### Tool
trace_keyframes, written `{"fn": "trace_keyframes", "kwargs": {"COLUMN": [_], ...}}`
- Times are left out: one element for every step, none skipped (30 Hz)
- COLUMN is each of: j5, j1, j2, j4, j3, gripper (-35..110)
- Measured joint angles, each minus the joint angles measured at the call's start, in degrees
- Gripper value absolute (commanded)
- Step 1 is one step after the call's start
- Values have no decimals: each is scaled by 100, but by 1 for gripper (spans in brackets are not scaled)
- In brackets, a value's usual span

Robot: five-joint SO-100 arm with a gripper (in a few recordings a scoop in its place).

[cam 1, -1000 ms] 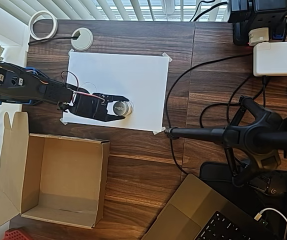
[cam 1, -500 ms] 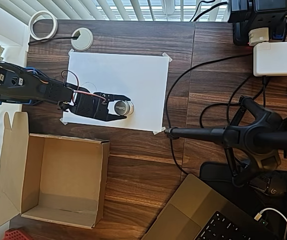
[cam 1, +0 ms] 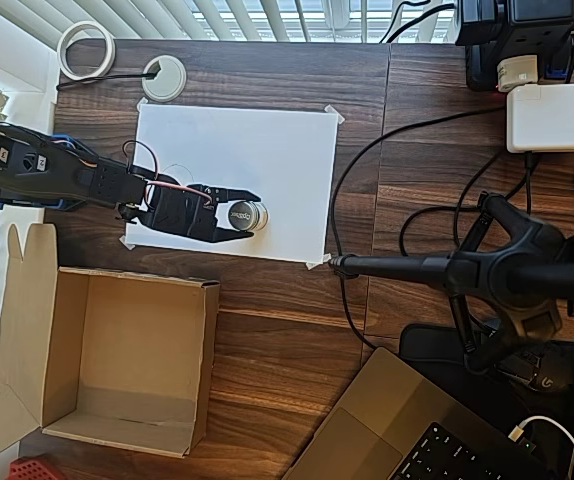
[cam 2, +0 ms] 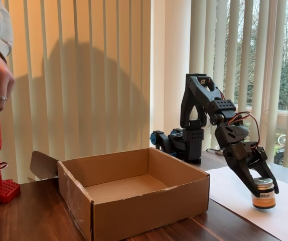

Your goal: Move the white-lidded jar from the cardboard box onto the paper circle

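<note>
1. Clearly the jar (cam 1: 245, 215) is out of the cardboard box (cam 1: 117, 360) and sits low on the white sheet (cam 1: 267, 150), near the sheet's 6 o'clock edge in the overhead view; the box lies toward 7 o'clock from it and looks empty.
2. Reaching in from 9 o'clock, the gripper (cam 1: 248, 214) is closed around the jar, one finger on either side of it, so it appears to hold the jar.
3. From the fixed view the jar (cam 2: 264, 194) looks to rest on, or barely above, the paper; I cannot tell which.
4. To finish well, I judge the jar should be centred over the smaller pencilled ring, set flat, and released by opening straight apart so neither finger drags it.
5. Lifting away vertically afterwards would avoid tipping it.
6. Hard to make out: the pencilled rings are almost invisible. Only a faint arc shows near 10 o'clock of the jar, partly under the arm, so whether the jar sits inside the right ring cannot be confirmed.
</note>
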Motion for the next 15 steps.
{"fn": "trace_keyframes", "kwargs": {"j5": [0, 0, 0, 0, 0, 0, 0, 0, 0, 0, 0, 0, 0, 0, 0], "j1": [0, -9, -35, -62, -88, -97, -105, -105, -105, -105, -105, -105, -105, -105, -105], "j2": [0, 0, 0, 0, 0, 0, 0, 0, 0, 0, 0, 0, 0, 0, 0], "j4": [0, 0, 0, 0, 0, 0, 0, 0, 0, 0, 0, 0, 0, 0, 0], "j3": [0, 0, 0, 0, 0, 35, 79, 114, 123, 123, 132, 141, 141, 132, 132], "gripper": [0, 0, 0, 0, 0, 0, 0, 0, 0, 0, 0, 0, 0, 0, 0]}}
